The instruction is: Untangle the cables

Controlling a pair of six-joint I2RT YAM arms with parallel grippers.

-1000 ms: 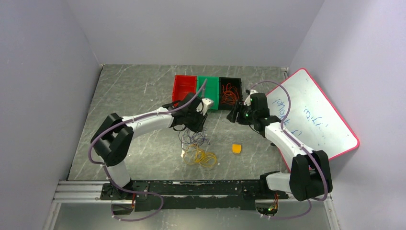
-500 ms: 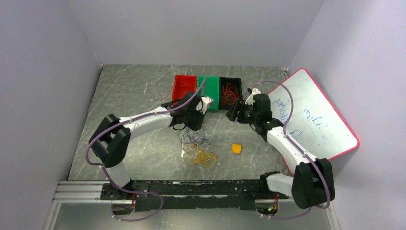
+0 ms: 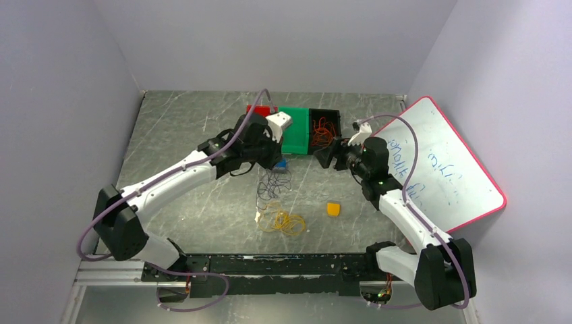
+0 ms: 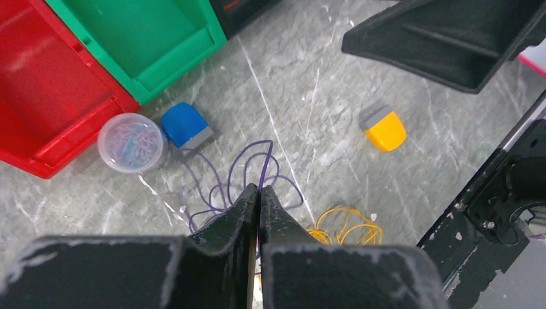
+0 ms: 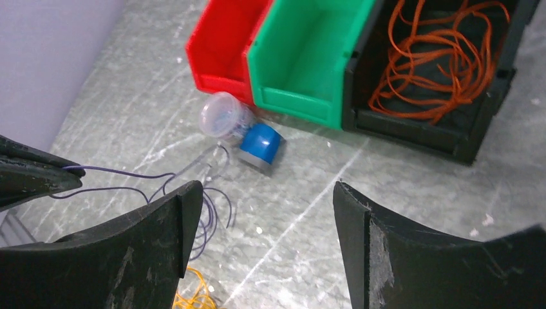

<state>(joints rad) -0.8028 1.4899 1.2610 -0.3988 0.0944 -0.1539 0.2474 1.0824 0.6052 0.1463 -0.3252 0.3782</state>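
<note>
A red bin [image 5: 216, 84], green bin [image 5: 296, 106] and black bin [image 5: 412, 135] sit abreast; a clear tub [image 5: 222, 116] lies beside a blue cap [image 5: 261, 147].

cables [image 3: 273, 183] before bins [image 3: 295, 131], whiteboard [image 3: 445, 169] at right

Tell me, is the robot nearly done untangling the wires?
Partly. Done: the orange cables lie in the black bin. In hand: the left hand is shut on the purple cable. Left: the yellow cable lies on the table, and the green bin and red bin hold nothing.
</note>
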